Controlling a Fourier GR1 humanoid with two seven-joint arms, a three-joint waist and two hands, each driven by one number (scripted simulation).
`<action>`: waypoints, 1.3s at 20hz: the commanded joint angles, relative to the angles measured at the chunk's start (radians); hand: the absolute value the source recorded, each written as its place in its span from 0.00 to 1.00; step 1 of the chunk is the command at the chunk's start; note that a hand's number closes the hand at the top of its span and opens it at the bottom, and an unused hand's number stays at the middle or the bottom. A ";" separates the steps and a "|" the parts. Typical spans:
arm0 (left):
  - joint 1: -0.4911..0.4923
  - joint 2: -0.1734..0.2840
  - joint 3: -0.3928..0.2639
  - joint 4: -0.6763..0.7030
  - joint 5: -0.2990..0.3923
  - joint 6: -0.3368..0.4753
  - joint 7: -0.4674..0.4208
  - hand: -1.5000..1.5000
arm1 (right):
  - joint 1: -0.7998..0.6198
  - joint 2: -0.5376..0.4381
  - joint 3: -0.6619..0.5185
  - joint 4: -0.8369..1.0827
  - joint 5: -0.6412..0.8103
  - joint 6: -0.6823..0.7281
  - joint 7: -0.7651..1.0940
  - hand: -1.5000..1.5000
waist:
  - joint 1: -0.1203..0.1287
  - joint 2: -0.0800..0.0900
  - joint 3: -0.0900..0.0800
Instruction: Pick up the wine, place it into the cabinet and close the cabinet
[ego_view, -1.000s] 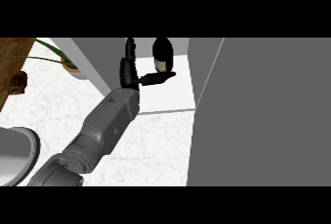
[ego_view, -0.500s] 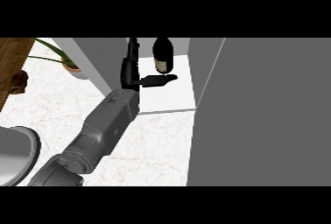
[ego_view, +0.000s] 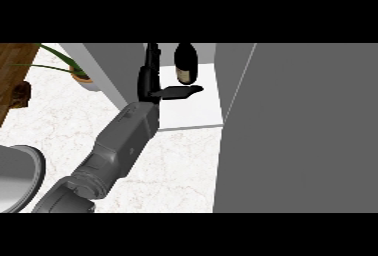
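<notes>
The dark wine bottle (ego_view: 186, 62) with a pale label stands upright on the white shelf (ego_view: 193, 109) inside the open cabinet. My left hand (ego_view: 152, 82) reaches into the cabinet just left of the bottle. Its fingers (ego_view: 151, 57) point straight ahead and its thumb (ego_view: 181, 92) sticks out to the right, below the bottle. The hand is open and holds nothing; a small gap separates it from the bottle. My right hand does not show.
The cabinet's large grey door (ego_view: 310, 130) stands open along the right side. A potted plant (ego_view: 83, 79) sits at the back left beside a wooden surface (ego_view: 15, 70). A grey round dish (ego_view: 16, 175) lies at the lower left on the marble counter (ego_view: 177, 165).
The bottle has stayed in place on the shelf. My left hand's thumb has dropped slightly away from the bottle's base; the arm has barely moved.
</notes>
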 joint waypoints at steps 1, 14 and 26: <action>0.059 0.002 0.007 -0.005 0.046 -0.060 -0.034 0.00 | -0.046 0.005 0.011 -0.043 -0.023 -0.030 0.076 0.00 | 0.009 -0.009 0.001; 0.191 0.002 -0.192 -0.160 0.183 -0.052 -0.007 0.00 | -0.066 0.004 0.024 -0.062 0.021 -0.085 0.119 0.00 | 0.040 -0.027 0.002; 0.530 0.002 -0.676 -0.799 0.326 0.325 0.098 0.00 | 0.054 -0.025 -0.005 -0.092 0.016 -0.042 0.033 0.00 | 0.071 -0.030 0.003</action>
